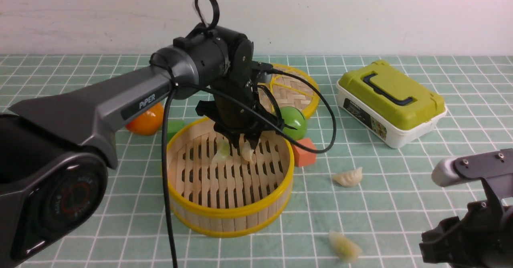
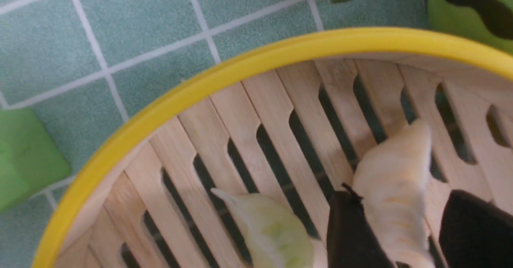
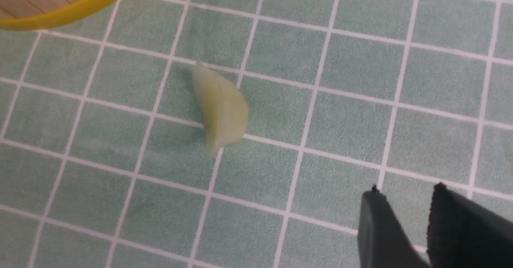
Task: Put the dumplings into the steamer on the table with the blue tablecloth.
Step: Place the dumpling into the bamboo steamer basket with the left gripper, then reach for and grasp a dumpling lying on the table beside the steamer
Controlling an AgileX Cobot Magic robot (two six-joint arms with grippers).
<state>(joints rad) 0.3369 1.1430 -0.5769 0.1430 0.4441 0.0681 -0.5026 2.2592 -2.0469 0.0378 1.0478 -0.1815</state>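
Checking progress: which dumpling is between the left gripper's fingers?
The cream dumpling in the steamer, between the left gripper's fingers. The greenish one lies beside it; two others lie outside on the cloth.

A plain off-white wall (image 1: 360, 15) stands behind the table (image 1: 400, 204) and meets it along a straight, level line across the whole front view. The wall bears faint scuffs on its left part and takes a slight pink tint toward the upper right corner. The table is covered by a teal-green cloth (image 3: 344, 119) ruled with thin white lines into a square grid. Up close its surface looks finely grained. The light is soft and even, and shadows on the cloth are pale and blurred.
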